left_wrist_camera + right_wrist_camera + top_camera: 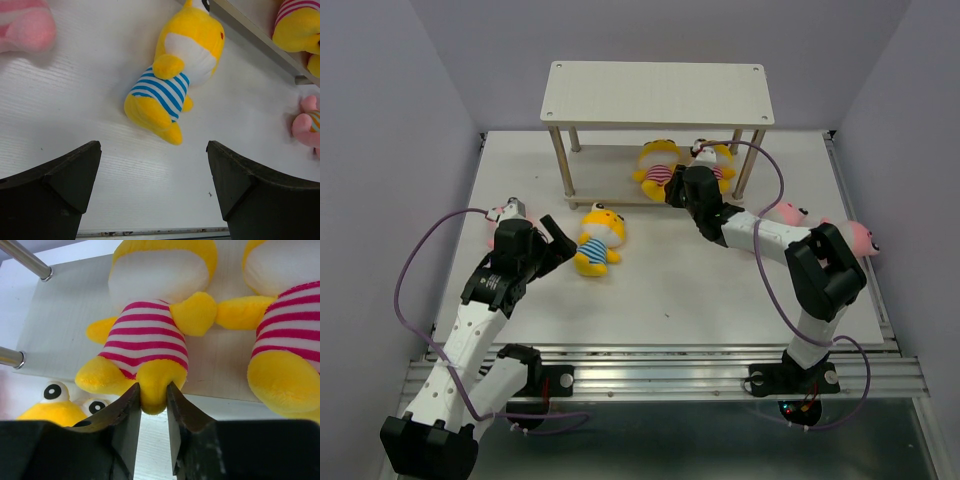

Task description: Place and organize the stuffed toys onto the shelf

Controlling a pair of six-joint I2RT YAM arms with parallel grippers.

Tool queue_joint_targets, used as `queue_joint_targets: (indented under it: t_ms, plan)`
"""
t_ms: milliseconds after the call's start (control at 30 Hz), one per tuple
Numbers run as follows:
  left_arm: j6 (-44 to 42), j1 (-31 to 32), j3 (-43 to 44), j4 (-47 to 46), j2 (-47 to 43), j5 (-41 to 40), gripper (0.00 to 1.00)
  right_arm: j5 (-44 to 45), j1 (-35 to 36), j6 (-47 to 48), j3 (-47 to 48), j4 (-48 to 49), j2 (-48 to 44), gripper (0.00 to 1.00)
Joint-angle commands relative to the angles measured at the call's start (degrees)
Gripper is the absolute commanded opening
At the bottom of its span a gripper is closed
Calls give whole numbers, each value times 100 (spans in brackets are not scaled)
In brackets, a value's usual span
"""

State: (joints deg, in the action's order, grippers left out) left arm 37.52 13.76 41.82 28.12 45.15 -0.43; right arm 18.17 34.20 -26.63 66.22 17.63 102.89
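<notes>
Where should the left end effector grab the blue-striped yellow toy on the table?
Grip the blue-striped toy across its torso, descending from above, one finger per flank. It lies flat with feet toward the open left end effector, and the torso looks narrower than the head.

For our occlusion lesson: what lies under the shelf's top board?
On the lower board lie two yellow toys in pink stripes, left and right; the right end effector grips the left toy's foot. The top board doesn't hide the rear.

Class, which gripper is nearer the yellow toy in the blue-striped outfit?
Left. The left gripper sits open just beside the blue-striped toy; the right gripper is away at the shelf, pinching the foot of a pink-striped toy.
</notes>
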Motion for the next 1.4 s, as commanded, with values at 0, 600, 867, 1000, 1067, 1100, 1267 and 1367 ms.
queue_joint_targets:
  t_ms: [0, 600, 867, 1000, 1067, 1100, 1267, 1367]
  plan:
    - [-87, -14, 1, -140, -32, 16, 99, 28, -18, -61, 155, 364, -146, 35]
    - [10, -5, -51, 0, 29, 174, 99, -42, -18, -430, -328, -444, -1007, 95]
    - [221, 328, -113, 132, 371, 139, 99, -886, 35, -633, -1118, -1191, -2008, 100]
    - [476, 715, 10, 141, 802, -431, 99, -834, 87, -712, -1855, -1603, -2782, 100]
    - [476, 812, 141, 80, 1022, -572, 99, -702, 87, -773, -2050, -2016, -3274, 100]
    - [467, 830, 194, 62, 1092, -625, 99, -658, 87, -782, -2147, -2157, -3432, 100]
    - [371, 856, 370, -87, 1645, -722, 99, -315, 87, -843, -2648, -2861, -4494, 100]
    - [292, 857, 344, -192, 1831, -696, 98, -139, 87, -870, -2789, -3107, -4830, 100]
